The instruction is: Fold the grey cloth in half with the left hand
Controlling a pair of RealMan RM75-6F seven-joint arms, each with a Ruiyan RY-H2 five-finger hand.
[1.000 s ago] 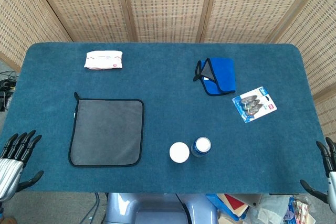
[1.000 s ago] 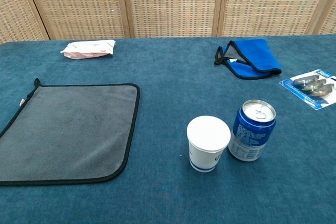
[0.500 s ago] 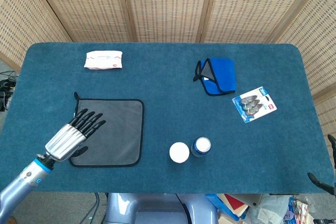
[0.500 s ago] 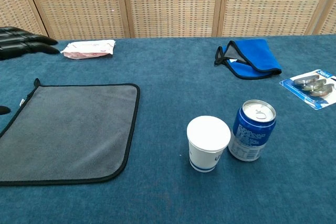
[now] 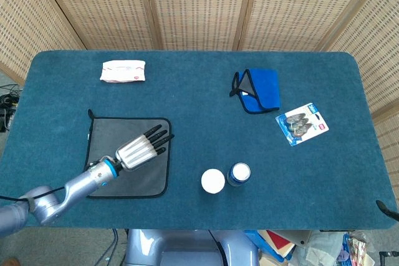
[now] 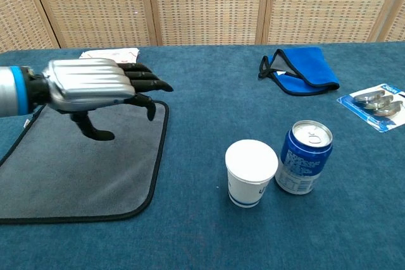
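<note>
The grey cloth point(image 5: 109, 138) point(image 6: 76, 169) with black trim lies flat and unfolded on the left part of the table. My left hand point(image 5: 142, 147) point(image 6: 101, 90) hovers over the cloth's right half, palm down, fingers stretched toward its right edge and spread, holding nothing. Its thumb hangs down toward the cloth in the chest view. My right hand barely shows at the right edge of the head view.
A white paper cup point(image 5: 212, 181) point(image 6: 250, 172) and a blue can point(image 5: 239, 174) point(image 6: 303, 156) stand right of the cloth. A folded blue cloth point(image 5: 258, 90) point(image 6: 300, 69), a blister pack point(image 5: 302, 123) point(image 6: 374, 102) and a white-pink packet point(image 5: 123, 71) point(image 6: 111, 55) lie further back.
My left hand has swept in from the table's front left corner to above the grey cloth's right half. My right hand has moved mostly out of the head view at the right edge.
</note>
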